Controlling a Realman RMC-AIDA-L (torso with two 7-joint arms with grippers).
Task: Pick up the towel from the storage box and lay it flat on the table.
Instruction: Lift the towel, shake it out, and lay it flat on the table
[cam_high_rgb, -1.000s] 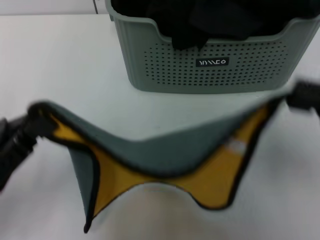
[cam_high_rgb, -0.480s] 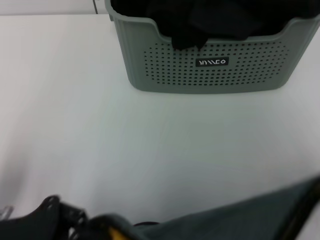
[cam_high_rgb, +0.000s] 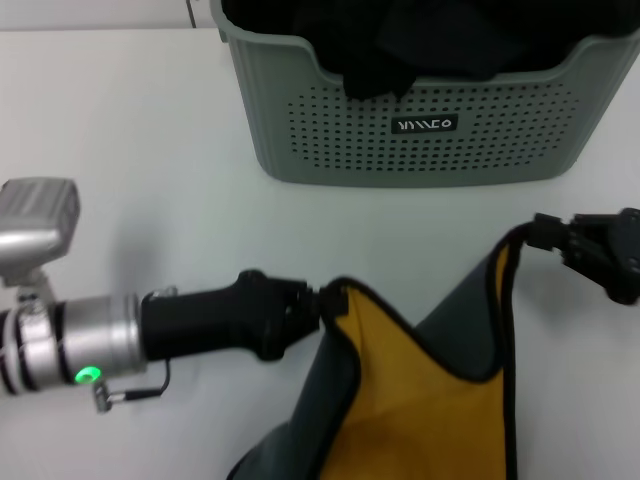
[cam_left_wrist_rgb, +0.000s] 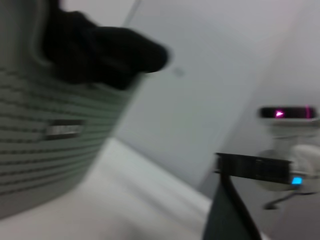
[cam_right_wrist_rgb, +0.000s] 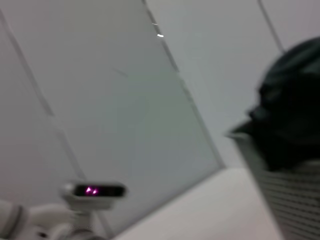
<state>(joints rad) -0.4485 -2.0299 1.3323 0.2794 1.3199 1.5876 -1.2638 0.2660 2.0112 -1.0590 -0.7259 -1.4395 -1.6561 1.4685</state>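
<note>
The towel (cam_high_rgb: 430, 400) hangs in front of the storage box (cam_high_rgb: 340, 150), above the table (cam_high_rgb: 120, 110). Its mustard-yellow side faces me, and grey-teal shows at the folded edges. My left gripper (cam_high_rgb: 325, 300) reaches in from the left and is shut on one upper corner. My right gripper (cam_high_rgb: 545, 235) is shut on the other corner, at the right. The cloth sags between them and runs off the bottom of the head view. The left wrist view shows the towel's dark edge (cam_left_wrist_rgb: 225, 215) below the right gripper (cam_left_wrist_rgb: 252, 167).
Black cloths (cam_high_rgb: 420, 40) fill the sage-green box and spill over its scooped rim. The box (cam_left_wrist_rgb: 45, 150) also shows in the left wrist view, and its wall (cam_right_wrist_rgb: 300, 200) in the right wrist view. White tabletop lies to the left of the box and in front of it.
A second ago the towel was stretched wide between far-apart grippers, then it dropped low. Now the left gripper has moved in toward the right one and the towel hangs slack, yellow side out.
</note>
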